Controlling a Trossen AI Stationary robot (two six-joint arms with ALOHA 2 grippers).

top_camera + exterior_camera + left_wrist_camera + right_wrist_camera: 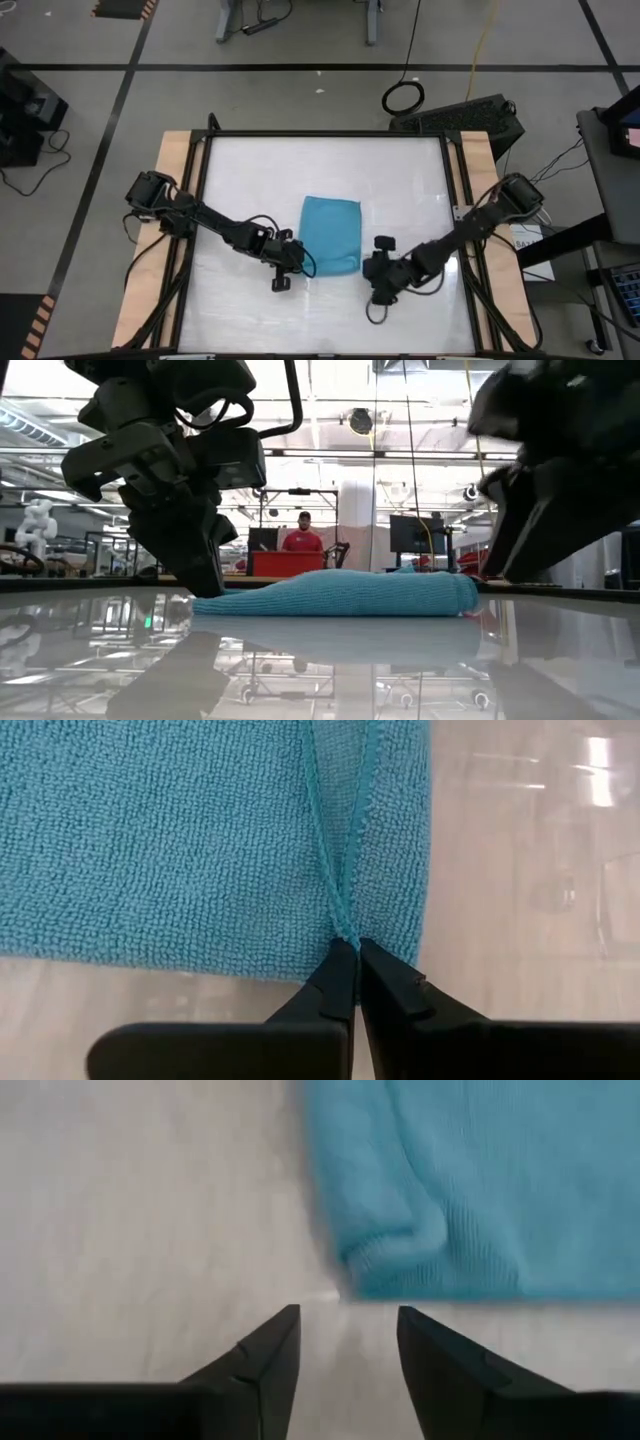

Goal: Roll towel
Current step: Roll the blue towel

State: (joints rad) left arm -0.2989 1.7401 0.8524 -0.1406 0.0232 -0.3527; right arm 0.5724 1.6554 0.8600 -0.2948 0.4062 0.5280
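While the small turquoise-blue terry towel point(331, 235) lies folded near the centre of the high view, on the glossy white tabletop point(400, 170), both dark arms reach in toward its lower edge. The towel forms a rough rectangle, slightly wider at the bottom of the frame than at the top, with stitched hems showing in the left wrist view.

The left gripper point(283, 270) sits at the towel's lower-left corner in the high view. In the left wrist view its two dark fingers point(345, 982) are pressed together at their tips, right at the edge of the towel point(170, 840) where two hemmed edges meet in a narrow V; the tips touch the cloth's border, and whether a fold is pinched between them cannot be told.

The right gripper point(383, 268) stands just beside the towel's lower-right corner in the high view, apart from the cloth. Its wrist view shows the fingers point(268, 1352) held a moderate way apart over bare tabletop, holding nothing, with the towel's rounded folded corner point(390, 1245) just ahead of the tips.

In the low view the towel point(345, 592) appears as a low, flat mound across the middle of the frame, the left gripper point(195, 555) coming down at its left end.
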